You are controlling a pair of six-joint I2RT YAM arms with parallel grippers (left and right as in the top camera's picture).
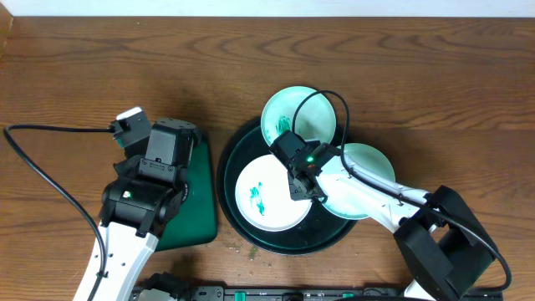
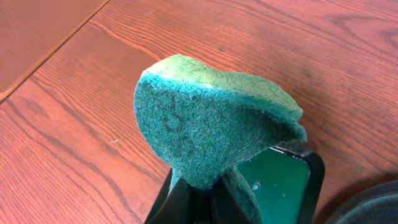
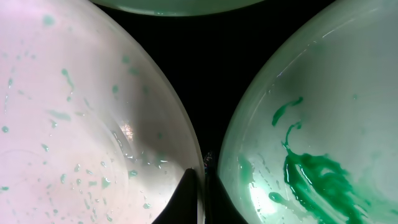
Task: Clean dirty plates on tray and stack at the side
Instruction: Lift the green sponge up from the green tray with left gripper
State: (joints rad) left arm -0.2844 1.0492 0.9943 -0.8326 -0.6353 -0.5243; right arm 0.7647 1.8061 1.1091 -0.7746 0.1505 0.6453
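Observation:
The round black-green tray (image 1: 227, 180) holds three dirty plates. The front-left plate (image 1: 272, 209) is white with a small green smear. My right gripper (image 1: 303, 191) is shut on its right rim. In the right wrist view that plate (image 3: 81, 112) carries teal specks, and the dark fingers (image 3: 198, 186) pinch its edge. The right plate (image 3: 323, 124) shows a thick green smear and lies largely under my arm in the overhead view (image 1: 368, 157). The back plate (image 1: 292, 117) is smeared too. My left gripper (image 2: 199, 205) is shut on a folded green sponge (image 2: 205, 118).
A smaller green rectangular tray (image 1: 196, 196) lies left of the round tray, beneath my left arm, and appears again in the left wrist view (image 2: 280, 180). Bare wooden table (image 1: 84, 75) stretches to the left and back. Cables run from both arms.

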